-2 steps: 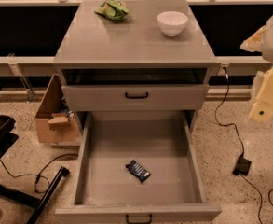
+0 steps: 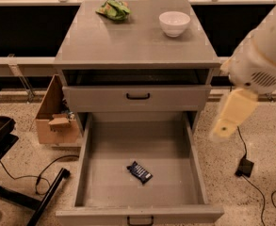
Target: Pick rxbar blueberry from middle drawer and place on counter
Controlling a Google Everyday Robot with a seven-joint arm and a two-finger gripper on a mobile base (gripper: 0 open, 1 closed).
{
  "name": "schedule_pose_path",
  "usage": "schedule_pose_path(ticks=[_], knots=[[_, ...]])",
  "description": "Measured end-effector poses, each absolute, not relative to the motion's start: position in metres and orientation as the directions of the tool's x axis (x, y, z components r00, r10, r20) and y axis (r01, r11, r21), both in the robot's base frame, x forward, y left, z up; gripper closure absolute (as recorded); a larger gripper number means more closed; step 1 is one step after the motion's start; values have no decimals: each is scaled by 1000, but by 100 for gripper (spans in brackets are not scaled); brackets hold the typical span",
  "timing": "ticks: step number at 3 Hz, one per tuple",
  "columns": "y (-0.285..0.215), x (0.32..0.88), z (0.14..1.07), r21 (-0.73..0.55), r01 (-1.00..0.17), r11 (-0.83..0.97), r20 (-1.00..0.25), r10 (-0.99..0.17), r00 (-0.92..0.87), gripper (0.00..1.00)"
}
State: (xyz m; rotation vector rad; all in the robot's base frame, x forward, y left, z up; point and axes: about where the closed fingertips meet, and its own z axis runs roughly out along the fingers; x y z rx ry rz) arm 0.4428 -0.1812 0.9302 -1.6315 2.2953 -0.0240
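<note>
The rxbar blueberry (image 2: 139,172), a small dark bar with pale lettering, lies flat and at a slant on the floor of the open middle drawer (image 2: 104,173), a little in front of its centre. The drawer is pulled fully out, and its black handle (image 2: 140,220) shows at the bottom edge. The counter (image 2: 133,39) is the grey top of the cabinet. My gripper (image 2: 223,126), a cream-coloured end piece on the white arm (image 2: 262,60), hangs to the right of the cabinet, above the drawer's right wall and apart from the bar.
A white bowl (image 2: 174,22) and a green snack bag (image 2: 113,9) sit at the back of the counter. The upper drawer face (image 2: 137,98) is shut. A cardboard box (image 2: 52,114) and black chair legs (image 2: 15,192) stand to the left. Cables (image 2: 250,178) lie on the floor to the right.
My arm and gripper have moved left and down, closer to the drawer's right side. The bar and the drawer have not moved.
</note>
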Motion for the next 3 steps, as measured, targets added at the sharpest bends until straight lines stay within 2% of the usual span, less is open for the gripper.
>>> schedule_pose_path(ticks=[3], knots=[[-70,500,733,-31,-821,571,-244,-801,-547,0]])
